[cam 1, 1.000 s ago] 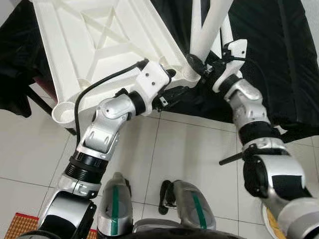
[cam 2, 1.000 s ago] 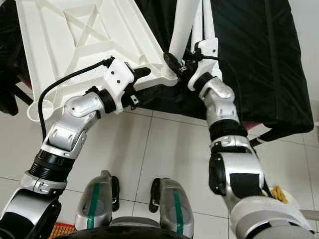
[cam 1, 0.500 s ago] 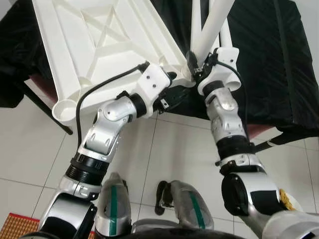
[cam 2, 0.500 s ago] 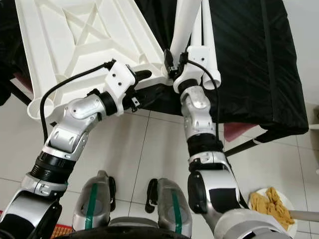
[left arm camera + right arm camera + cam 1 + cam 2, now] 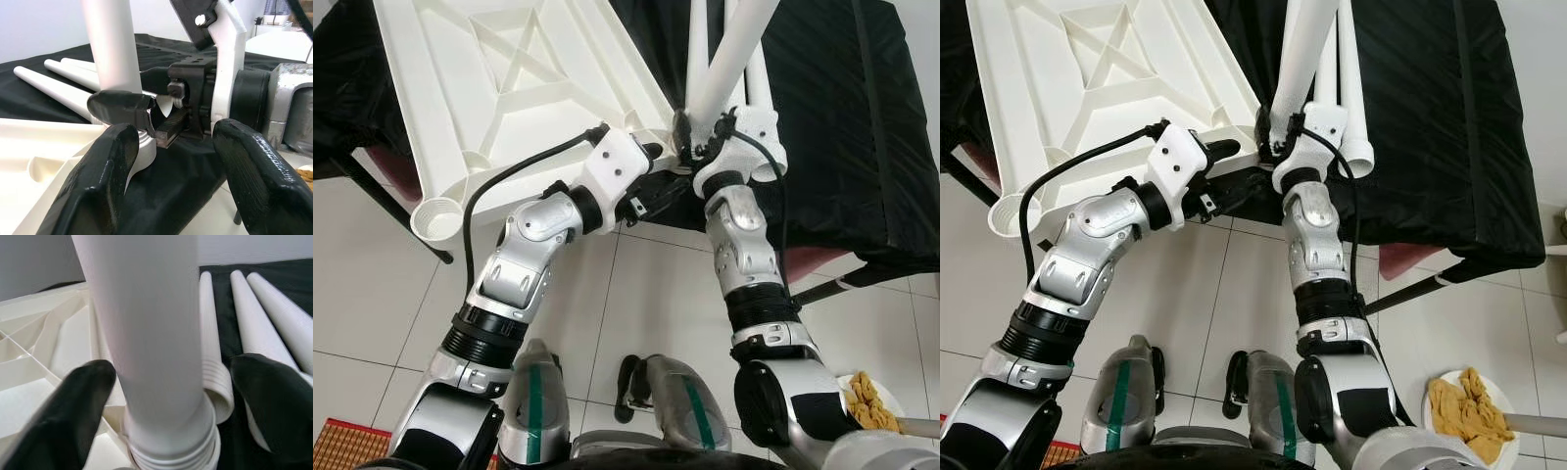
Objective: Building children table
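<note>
Looking down from the head camera, I have the white tabletop (image 5: 499, 88) lying upside down on the black-draped surface (image 5: 832, 108), ribbed underside up, its near-left corner socket (image 5: 435, 217) hanging past the edge over the tiled floor (image 5: 646, 294). My left gripper (image 5: 171, 161) is reaching along the tabletop's near edge toward the right-hand corner; from its wrist camera the two black fingers (image 5: 102, 186) stand spread apart with nothing between them, pointing at the base of the upright leg (image 5: 729, 49). That leg is seated in the near-right corner socket and leans slightly. My right gripper (image 5: 168, 401) is at the leg's base: its wrist camera shows the fingers (image 5: 63, 416) spread on either side of the leg, and I cannot tell whether they touch it. Three loose legs (image 5: 254, 318) lie side by side on the cloth just beyond. Far right, a plate (image 5: 1474, 406) with a yellow rag sits on the floor.
</note>
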Available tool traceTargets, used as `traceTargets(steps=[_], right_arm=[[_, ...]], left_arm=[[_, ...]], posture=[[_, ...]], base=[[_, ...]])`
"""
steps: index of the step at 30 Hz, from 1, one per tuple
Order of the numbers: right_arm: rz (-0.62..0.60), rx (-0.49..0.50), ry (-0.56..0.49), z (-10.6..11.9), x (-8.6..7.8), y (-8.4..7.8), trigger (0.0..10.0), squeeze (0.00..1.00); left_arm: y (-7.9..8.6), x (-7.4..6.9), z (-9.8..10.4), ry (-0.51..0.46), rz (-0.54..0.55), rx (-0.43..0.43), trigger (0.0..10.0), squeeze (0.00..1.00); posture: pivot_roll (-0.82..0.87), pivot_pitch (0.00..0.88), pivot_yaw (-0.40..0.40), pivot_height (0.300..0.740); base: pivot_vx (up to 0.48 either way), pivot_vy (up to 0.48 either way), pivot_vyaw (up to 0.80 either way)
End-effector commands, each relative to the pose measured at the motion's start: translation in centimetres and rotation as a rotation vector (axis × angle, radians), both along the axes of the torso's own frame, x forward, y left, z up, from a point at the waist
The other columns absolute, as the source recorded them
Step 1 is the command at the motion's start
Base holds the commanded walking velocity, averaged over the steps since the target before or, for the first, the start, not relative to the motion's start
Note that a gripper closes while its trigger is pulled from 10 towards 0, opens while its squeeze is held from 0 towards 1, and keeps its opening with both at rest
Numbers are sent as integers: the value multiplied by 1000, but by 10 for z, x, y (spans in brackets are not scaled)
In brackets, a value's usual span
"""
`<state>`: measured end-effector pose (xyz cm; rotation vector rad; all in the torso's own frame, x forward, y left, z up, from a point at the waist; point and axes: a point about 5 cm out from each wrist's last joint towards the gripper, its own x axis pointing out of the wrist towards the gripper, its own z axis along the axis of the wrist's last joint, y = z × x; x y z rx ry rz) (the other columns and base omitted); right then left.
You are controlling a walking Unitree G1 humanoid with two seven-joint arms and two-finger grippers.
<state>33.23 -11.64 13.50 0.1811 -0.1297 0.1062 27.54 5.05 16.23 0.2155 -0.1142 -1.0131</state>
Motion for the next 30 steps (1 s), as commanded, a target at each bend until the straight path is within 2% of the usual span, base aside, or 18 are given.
traceTargets(steps=[1, 5, 8, 11, 12, 13, 14, 23, 30], right_arm=[[9, -11, 1, 0, -2, 0, 10000, 1000], [19, -17, 11, -1, -3, -5, 10000, 1000], [97, -55, 1, -1, -2, -18, 10000, 1000], [154, -83, 12, -4, -1, -23, 10000, 1000], [219, -144, 36, -10, 2, -33, 10000, 180], [219, -144, 36, -10, 2, -33, 10000, 180], [243, -165, 38, -10, 3, -37, 10000, 0], [410, -236, 8, -3, 9, -43, 10000, 0], [485, -228, 6, 2, 17, -44, 10000, 0]], left_arm=[[-2, -1, -1, 2, 26, -10, 10000, 0], [-2, -1, -1, 3, 25, -10, 10000, 0], [-1, -2, -1, 2, 24, -7, 10000, 0], [-1, -2, -1, 6, 23, -8, 10000, 0], [-2, -1, -1, 7, 19, -6, 10000, 0], [-2, -1, -1, 7, 19, -6, 10000, 0], [-2, -1, -1, 8, 18, -6, 10000, 0], [-2, 1, 0, 7, 14, -4, 10000, 0], [-1, 3, 2, 2, 14, -3, 10000, 0]], posture=[[56, 10, -107, 740], [56, 12, -105, 740], [51, 17, -99, 740], [51, 17, -99, 740], [45, 19, -92, 740], [45, 19, -92, 740], [45, 19, -92, 740], [40, 22, -78, 740], [45, 21, -69, 740]], base=[[0, 0, 0], [0, 0, 0], [0, 0, 0], [0, 0, 0], [0, 0, 0], [0, 0, 0], [0, 0, 0], [0, 0, 0], [0, 0, 0]])
